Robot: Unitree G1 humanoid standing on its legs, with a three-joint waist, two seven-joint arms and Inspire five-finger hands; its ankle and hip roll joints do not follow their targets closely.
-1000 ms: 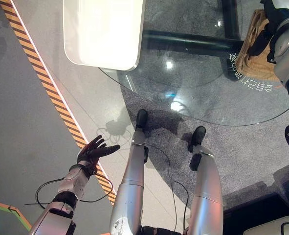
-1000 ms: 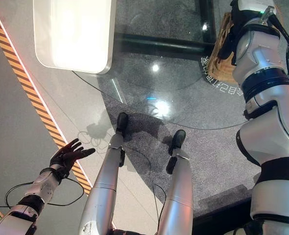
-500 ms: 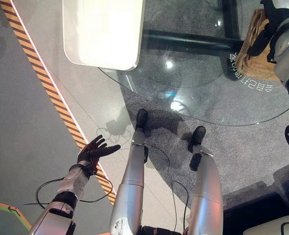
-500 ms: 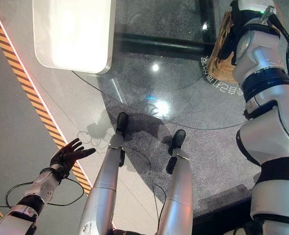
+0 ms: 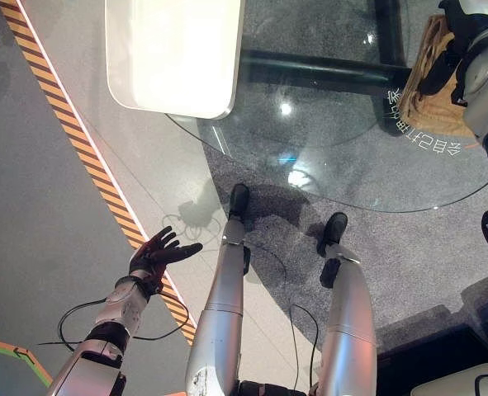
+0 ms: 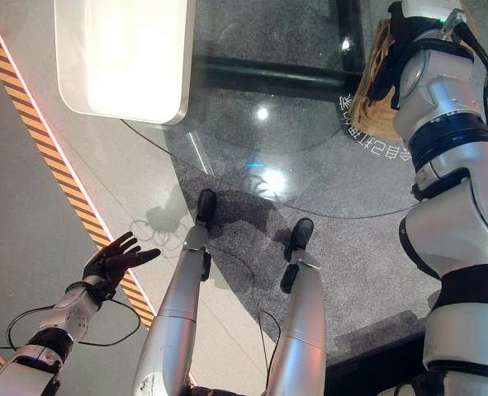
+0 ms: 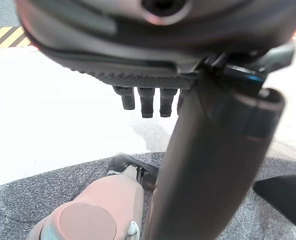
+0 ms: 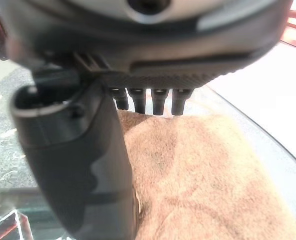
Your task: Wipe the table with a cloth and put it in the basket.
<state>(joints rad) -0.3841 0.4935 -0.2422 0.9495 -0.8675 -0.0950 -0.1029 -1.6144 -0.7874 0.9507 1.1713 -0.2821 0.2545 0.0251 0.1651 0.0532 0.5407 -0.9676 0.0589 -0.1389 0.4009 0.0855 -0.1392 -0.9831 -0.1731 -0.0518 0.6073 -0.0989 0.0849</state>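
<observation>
A tan-brown cloth (image 5: 433, 103) lies on the far right part of the round glass table (image 5: 334, 157). My right hand (image 5: 450, 49) is over the cloth's far edge. In the right wrist view its fingers (image 8: 158, 100) stretch straight over the cloth (image 8: 203, 175) and it holds nothing; I cannot tell whether they touch the cloth. My left hand (image 5: 157, 254) hangs low at the left, away from the table, above the floor. It is open with spread fingers (image 7: 145, 102) and is empty.
A white rounded rectangular basket (image 5: 173, 54) stands at the far left, on the glass table. A yellow-and-black striped line (image 5: 87, 157) runs diagonally across the grey floor on the left. A dark bar (image 5: 318, 70) shows beneath the glass.
</observation>
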